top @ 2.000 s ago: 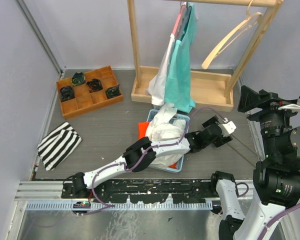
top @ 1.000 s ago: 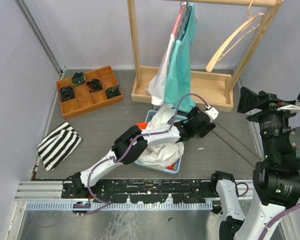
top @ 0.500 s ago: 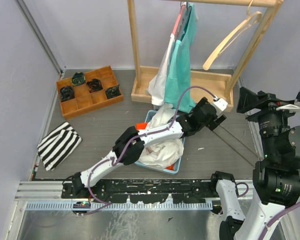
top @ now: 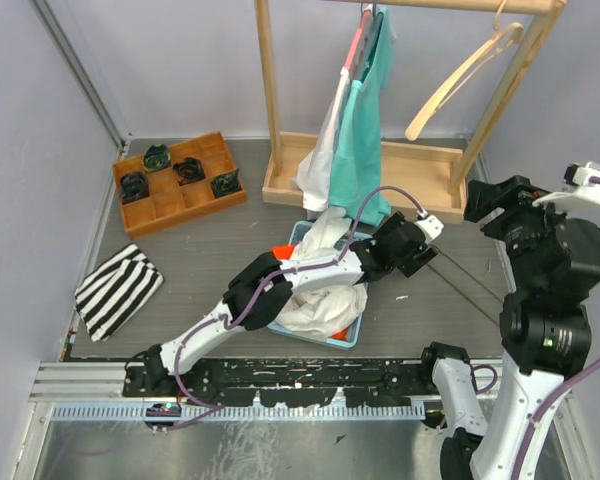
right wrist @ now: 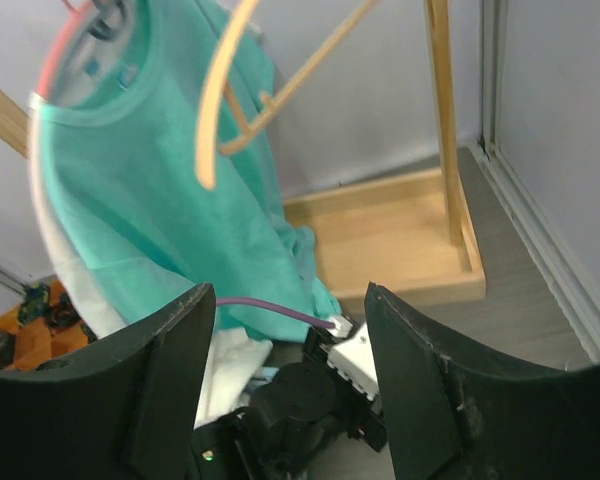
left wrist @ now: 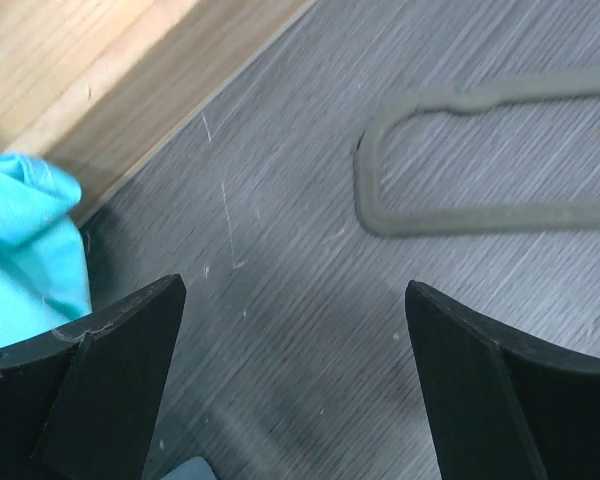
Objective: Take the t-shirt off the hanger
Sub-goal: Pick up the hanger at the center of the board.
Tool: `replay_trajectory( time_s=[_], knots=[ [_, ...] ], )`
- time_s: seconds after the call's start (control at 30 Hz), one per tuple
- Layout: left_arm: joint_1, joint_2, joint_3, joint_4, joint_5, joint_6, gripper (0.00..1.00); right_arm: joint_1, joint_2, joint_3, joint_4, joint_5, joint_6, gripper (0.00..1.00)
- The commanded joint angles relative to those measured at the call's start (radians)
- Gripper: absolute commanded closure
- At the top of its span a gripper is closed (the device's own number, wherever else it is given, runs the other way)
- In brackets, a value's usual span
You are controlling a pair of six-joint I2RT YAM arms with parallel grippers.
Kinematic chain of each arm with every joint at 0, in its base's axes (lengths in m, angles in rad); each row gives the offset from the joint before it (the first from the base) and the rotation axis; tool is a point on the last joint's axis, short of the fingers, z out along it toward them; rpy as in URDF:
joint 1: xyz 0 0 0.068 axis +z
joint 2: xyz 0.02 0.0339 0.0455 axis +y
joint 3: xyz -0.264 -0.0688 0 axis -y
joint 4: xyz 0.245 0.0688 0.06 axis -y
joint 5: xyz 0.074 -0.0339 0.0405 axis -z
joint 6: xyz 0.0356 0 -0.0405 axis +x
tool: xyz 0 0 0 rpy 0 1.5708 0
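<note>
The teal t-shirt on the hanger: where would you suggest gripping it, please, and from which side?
The teal t-shirt hangs straight down, so I'd pinch its loose lower hem, coming from the near side, where the left arm's open jaws sit.

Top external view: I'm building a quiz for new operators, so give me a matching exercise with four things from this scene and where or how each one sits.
Things
1. teal t-shirt
2. wooden hanger
3. striped cloth
4. white cloth

Places
A. lying flat on the table, far left
B. piled in the blue basket
C. hooked on the wooden rack, carrying nothing
D. hanging from the rack, its hem down near the basket

Pairs: 1-D, 2-C, 3-A, 4-B
</note>
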Motion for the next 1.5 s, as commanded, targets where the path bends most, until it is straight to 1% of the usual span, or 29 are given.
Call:
replay_trajectory(
  time_s=[0.0, 0.23, 0.43, 0.6, 0.83, 1.0, 1.27, 1.4, 1.47],
  knots=[
    [-0.003, -0.150, -0.115, 0.029, 0.008, -0.025, 0.02, 0.004, 0.030, -0.072, -0.003, 0.062, -0.016, 0.33],
    [-0.003, -0.305, -0.253, 0.036, 0.035, -0.048, 0.02, 0.005, 0.064, -0.141, -0.020, 0.144, -0.039, 0.32],
    [-0.003, -0.398, -0.303, 0.009, 0.043, -0.065, 0.02, 0.005, 0.090, -0.273, 0.018, 0.191, -0.040, 0.33],
    [-0.003, -0.483, -0.372, 0.008, 0.046, -0.094, 0.02, 0.005, 0.118, -0.347, 0.047, 0.179, -0.037, 0.33],
    [-0.003, -0.633, -0.510, 0.024, 0.030, -0.130, 0.02, 0.005, 0.168, -0.430, 0.103, 0.157, -0.015, 0.33],
    [0.000, -0.746, -0.600, 0.026, 0.006, -0.137, 0.02, 0.005, 0.254, -0.478, 0.130, 0.174, -0.011, 0.33],
    [0.005, -0.865, -0.713, 0.046, 0.035, -0.169, 0.02, 0.015, 0.354, -0.561, 0.190, 0.189, 0.001, 0.33],
    [0.008, -0.902, -0.744, 0.052, 0.047, -0.170, 0.02, 0.041, 0.419, -0.588, 0.245, 0.220, 0.022, 0.33],
    [0.008, -0.920, -0.756, 0.052, 0.051, -0.169, 0.02, 0.079, 0.456, -0.587, 0.261, 0.260, 0.031, 0.33]
  ],
)
